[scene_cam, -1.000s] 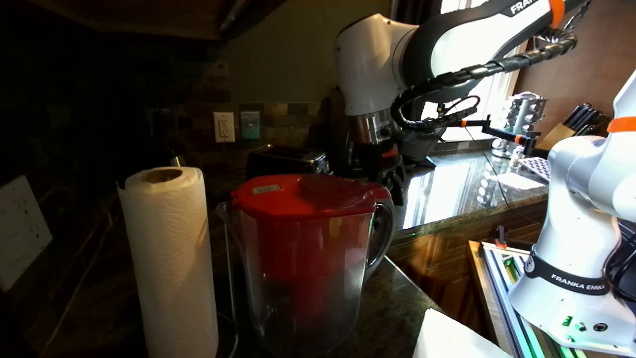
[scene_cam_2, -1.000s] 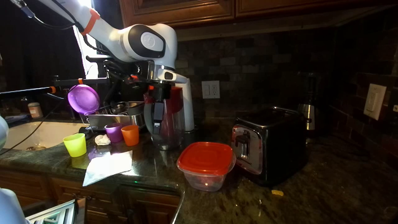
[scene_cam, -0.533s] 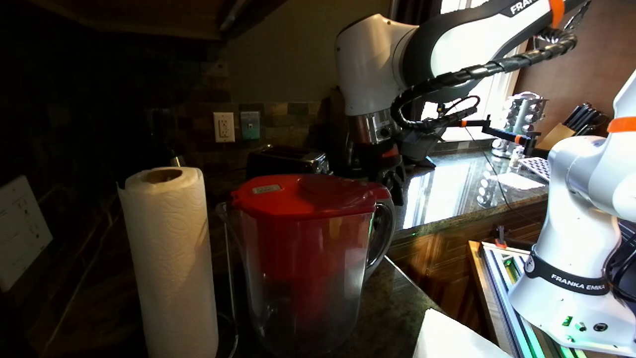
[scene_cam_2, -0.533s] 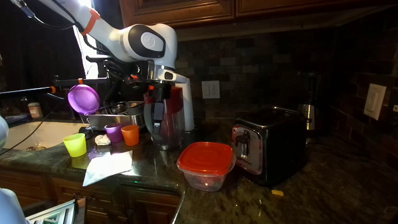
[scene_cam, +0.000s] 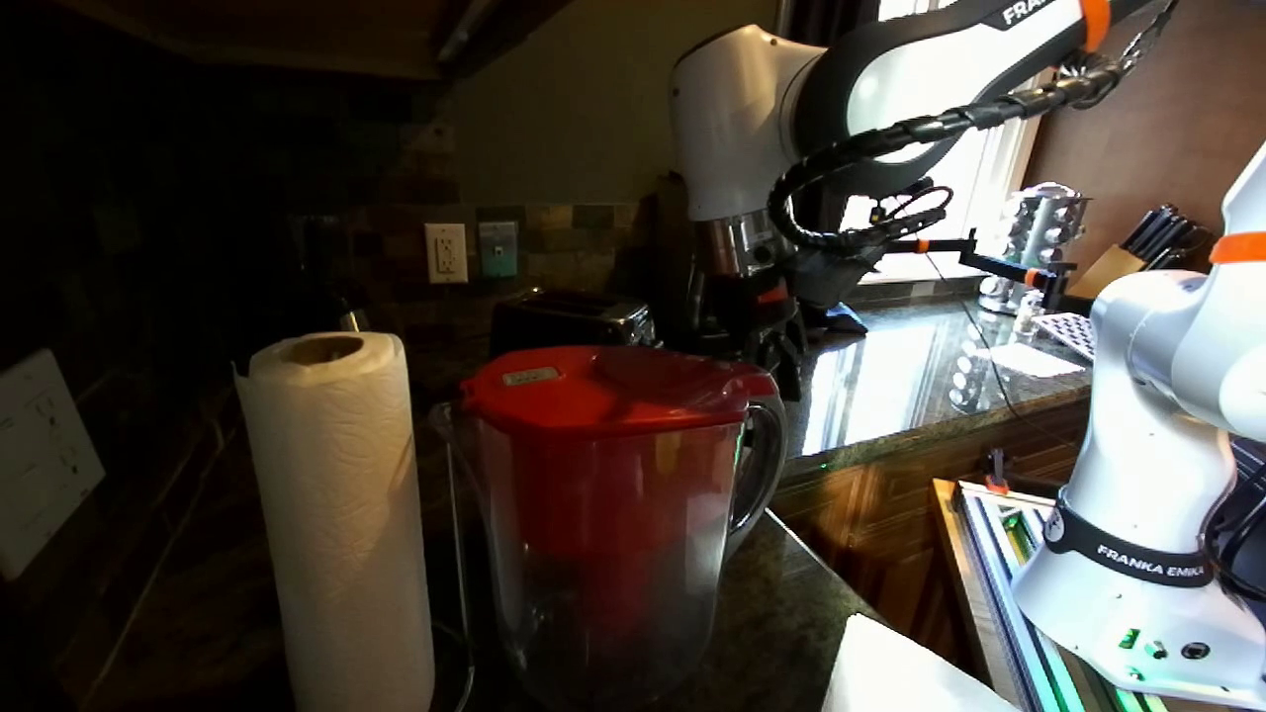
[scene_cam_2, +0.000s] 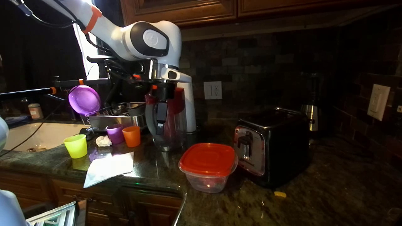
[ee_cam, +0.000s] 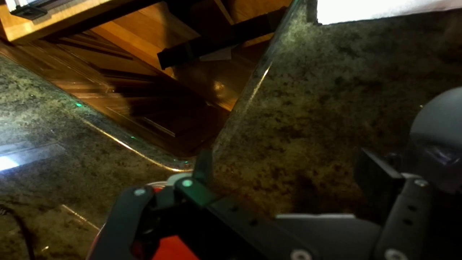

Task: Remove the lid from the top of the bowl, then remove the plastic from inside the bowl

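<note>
The red lid (scene_cam_2: 208, 159) sits on top of the clear bowl (scene_cam_2: 207, 184) on the dark countertop, beside the toaster. Something reddish shows faintly through the bowl's wall, but I cannot tell whether it is the plastic. My gripper (scene_cam_2: 160, 127) points down, higher than the bowl and left of it in that exterior view, in front of the pitcher. In the wrist view the gripper (ee_cam: 292, 169) is open, with bare countertop visible between its fingers. Part of the red lid (ee_cam: 174, 250) shows there behind the left finger; most of it is hidden.
A red-topped pitcher (scene_cam: 603, 494) stands close to the gripper, beside a paper towel roll (scene_cam: 341, 534). The black toaster (scene_cam_2: 282, 150) borders the bowl. Yellow (scene_cam_2: 76, 147), purple (scene_cam_2: 115, 134) and orange (scene_cam_2: 132, 137) cups and a white sheet (scene_cam_2: 110, 168) lie toward the sink. The counter edge (ee_cam: 249, 97) forms an inner corner.
My arm has shifted slightly, with the gripper at about the same height and a touch nearer the bowl's side. Lid and bowl have stayed put, and the jaws remain open.
</note>
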Motion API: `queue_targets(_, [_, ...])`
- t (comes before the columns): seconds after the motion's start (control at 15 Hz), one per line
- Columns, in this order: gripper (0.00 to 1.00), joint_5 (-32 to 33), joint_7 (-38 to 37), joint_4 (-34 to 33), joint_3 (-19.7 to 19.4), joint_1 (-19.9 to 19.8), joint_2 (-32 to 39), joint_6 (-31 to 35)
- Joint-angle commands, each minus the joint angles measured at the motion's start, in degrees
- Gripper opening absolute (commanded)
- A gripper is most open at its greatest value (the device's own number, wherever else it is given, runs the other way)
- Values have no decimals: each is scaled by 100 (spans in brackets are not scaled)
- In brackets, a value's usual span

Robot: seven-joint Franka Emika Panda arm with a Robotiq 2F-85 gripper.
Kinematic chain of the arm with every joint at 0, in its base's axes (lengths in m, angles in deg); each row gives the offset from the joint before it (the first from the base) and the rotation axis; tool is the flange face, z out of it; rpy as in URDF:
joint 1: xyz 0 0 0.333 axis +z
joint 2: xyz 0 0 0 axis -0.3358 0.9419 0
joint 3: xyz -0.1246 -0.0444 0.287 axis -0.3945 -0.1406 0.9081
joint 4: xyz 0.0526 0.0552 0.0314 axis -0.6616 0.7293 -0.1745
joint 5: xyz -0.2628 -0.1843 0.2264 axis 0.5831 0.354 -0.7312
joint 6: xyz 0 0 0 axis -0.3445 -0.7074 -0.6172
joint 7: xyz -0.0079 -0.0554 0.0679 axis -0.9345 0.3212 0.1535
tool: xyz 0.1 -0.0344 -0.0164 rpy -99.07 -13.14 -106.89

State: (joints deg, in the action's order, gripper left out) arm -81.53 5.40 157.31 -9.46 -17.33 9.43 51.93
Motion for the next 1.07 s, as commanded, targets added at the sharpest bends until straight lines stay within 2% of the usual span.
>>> queue_targets(0.0, [100, 29, -24, -10, -139, 117, 3, -14])
queue_targets(0.27, [100, 29, -24, -9, -141, 118, 0, -14])
queue_targets(0.47, [100, 277, 366, 67, -239, 87, -211, 51])
queue_targets(0.67, [100, 408, 997, 131, -435, 71, -398, 84])
queue_targets(1.0, [100, 192, 2503, 212, -931, 91, -655, 63])
